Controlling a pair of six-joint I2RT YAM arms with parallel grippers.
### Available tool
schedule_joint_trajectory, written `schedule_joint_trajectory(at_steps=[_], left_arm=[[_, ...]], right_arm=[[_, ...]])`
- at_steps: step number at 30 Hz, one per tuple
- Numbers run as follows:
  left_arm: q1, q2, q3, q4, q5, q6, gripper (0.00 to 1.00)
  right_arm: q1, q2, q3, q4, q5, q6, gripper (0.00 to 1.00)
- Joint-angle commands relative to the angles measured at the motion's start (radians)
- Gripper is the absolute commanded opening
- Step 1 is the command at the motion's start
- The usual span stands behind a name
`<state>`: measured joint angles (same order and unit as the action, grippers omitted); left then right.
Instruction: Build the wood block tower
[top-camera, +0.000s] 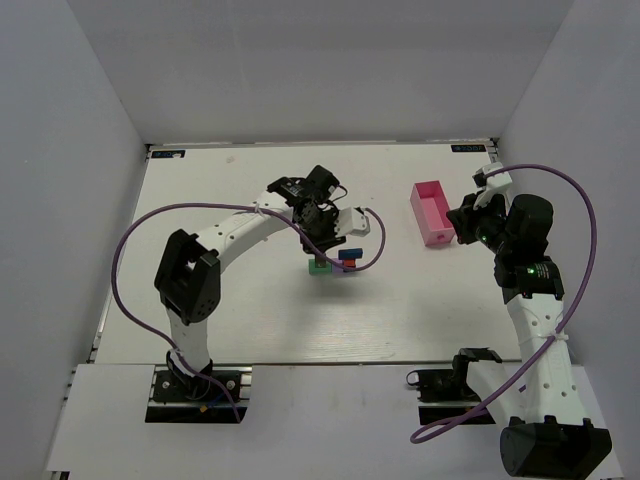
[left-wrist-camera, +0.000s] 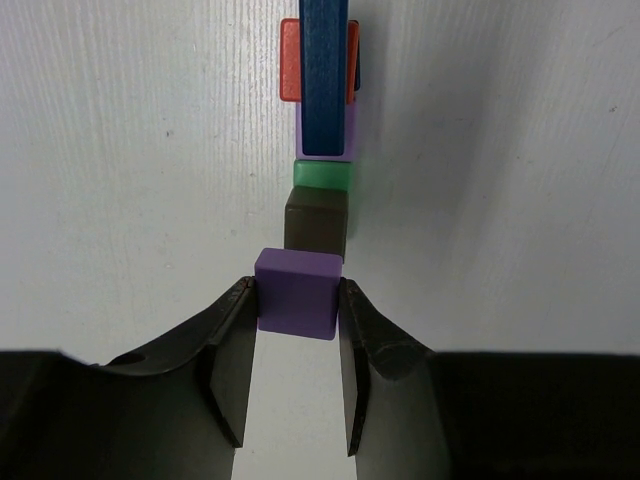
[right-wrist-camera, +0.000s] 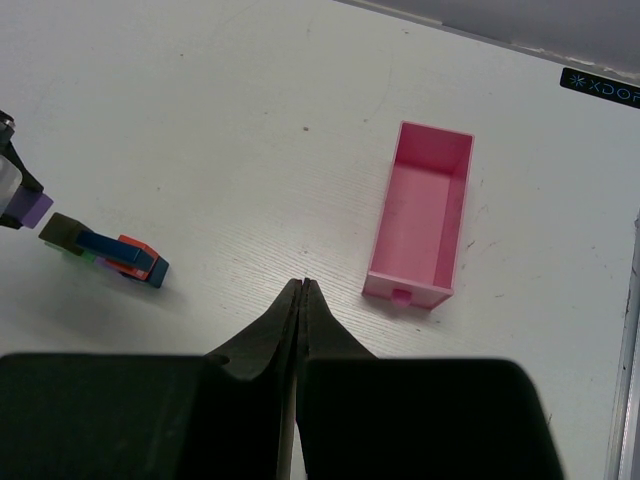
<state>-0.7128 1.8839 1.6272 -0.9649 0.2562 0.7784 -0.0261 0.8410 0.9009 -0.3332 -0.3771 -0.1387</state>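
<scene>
left gripper pinching small purple block between both fingers, right at near end of wood block tower, just beside its brown block. can't tell if touching. tower sits mid-table, blue plank lying on top. right gripper pressed together, hanging over table near pink tray, well apart from tower.

The left gripper comes in low over mid-table, and the purple square wooden block in its jaws sits just beside the cluster of small painted wood blocks, so that side is blocked. Bare white tabletop lies on either flank. A wide open lane runs across to the pink rectangular plastic tray, and the right gripper, jaws pressed together, hangs near the tray's near end.
</scene>
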Motion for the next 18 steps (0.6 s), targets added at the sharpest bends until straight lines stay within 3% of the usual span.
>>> schedule_joint_trajectory(at_steps=[1, 18], left_arm=[[-0.005, 0.010, -0.001, -0.008, 0.047, 0.016, 0.03], [-0.014, 0.030, -0.023, 0.012, 0.038, 0.007, 0.08]], right_arm=[[-0.006, -0.020, 0.000, 0.040, -0.011, -0.009, 0.00], [-0.006, -0.019, -0.003, 0.040, -0.011, -0.007, 0.00]])
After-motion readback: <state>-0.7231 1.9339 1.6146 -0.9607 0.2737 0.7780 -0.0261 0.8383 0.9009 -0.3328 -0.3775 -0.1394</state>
